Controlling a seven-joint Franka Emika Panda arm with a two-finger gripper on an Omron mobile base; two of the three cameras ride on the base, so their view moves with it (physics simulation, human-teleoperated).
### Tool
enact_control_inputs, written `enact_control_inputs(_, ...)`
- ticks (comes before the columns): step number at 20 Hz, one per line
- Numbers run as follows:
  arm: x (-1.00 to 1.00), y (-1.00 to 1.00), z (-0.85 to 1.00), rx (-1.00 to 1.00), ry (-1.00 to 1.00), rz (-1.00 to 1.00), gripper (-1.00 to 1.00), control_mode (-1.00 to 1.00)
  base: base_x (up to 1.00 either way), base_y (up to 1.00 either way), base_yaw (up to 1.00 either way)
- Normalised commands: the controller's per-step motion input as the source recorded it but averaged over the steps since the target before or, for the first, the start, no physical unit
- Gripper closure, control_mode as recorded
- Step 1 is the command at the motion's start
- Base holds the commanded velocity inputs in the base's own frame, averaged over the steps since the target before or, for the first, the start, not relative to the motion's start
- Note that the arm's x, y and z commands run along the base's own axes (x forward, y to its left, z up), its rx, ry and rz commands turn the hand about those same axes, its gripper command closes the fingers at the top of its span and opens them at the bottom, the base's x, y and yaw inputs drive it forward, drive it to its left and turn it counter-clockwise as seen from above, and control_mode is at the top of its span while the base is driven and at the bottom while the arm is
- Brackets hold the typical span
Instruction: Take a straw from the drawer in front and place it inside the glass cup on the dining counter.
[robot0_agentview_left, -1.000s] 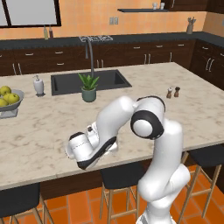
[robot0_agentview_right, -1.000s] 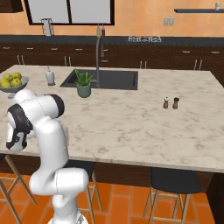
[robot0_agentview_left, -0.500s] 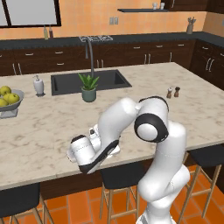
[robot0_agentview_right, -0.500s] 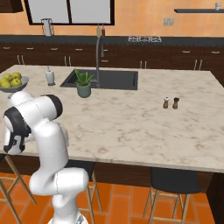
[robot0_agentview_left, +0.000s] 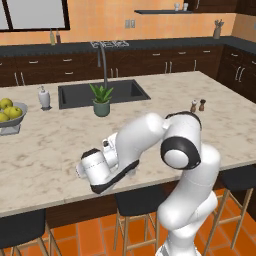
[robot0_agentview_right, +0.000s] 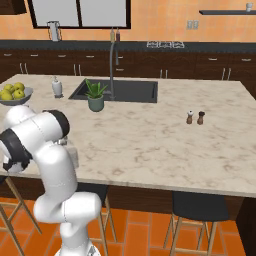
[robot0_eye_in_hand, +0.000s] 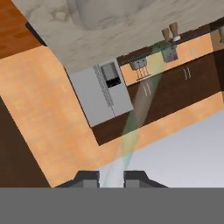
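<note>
Beige marbled counter (robot0_agentview_left: 60, 145) spans the kitchen. The pincer (robot0_eye_in_hand: 111, 176) is clamped on a thin pale translucent straw (robot0_eye_in_hand: 136, 118), which runs out from between the dark fingertips (robot0_eye_in_hand: 86, 177). Beyond, on the counter: a potted plant (robot0_agentview_left: 101, 99), a fruit bowl (robot0_agentview_left: 11, 116), a soap bottle (robot0_agentview_left: 44, 97), two shakers (robot0_agentview_left: 197, 105) and a dark sink (robot0_agentview_left: 102, 93).

arm (robot0_agentview_left: 145, 140) | wrist stayed about where it was at dining counter (robot0_agentview_left: 50, 150) front edge

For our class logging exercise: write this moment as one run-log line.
gripper: shut on straw | straw: sticking out past fingertips | hand: at near edge of dining counter
</note>
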Motion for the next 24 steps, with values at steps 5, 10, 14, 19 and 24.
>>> enact_control_inputs(5,0.01,0.00,-0.07,0.00,0.02,0.00,1.00,-1.00,0.00,0.00,0.00)
enact_control_inputs(10,0.06,0.00,-0.42,0.00,0.11,0.00,1.00,-1.00,0.00,0.00,0.00)
enact_control_inputs(14,0.03,0.00,-0.30,0.00,0.07,0.00,1.00,-1.00,0.00,0.00,0.00)
enact_control_inputs(19,0.18,0.06,-0.23,0.00,0.04,0.00,1.00,-1.00,0.00,0.00,0.00)
enact_control_inputs(24,0.26,0.26,-0.30,-0.02,0.07,0.00,-1.00,-1.00,0.00,0.00,0.00)
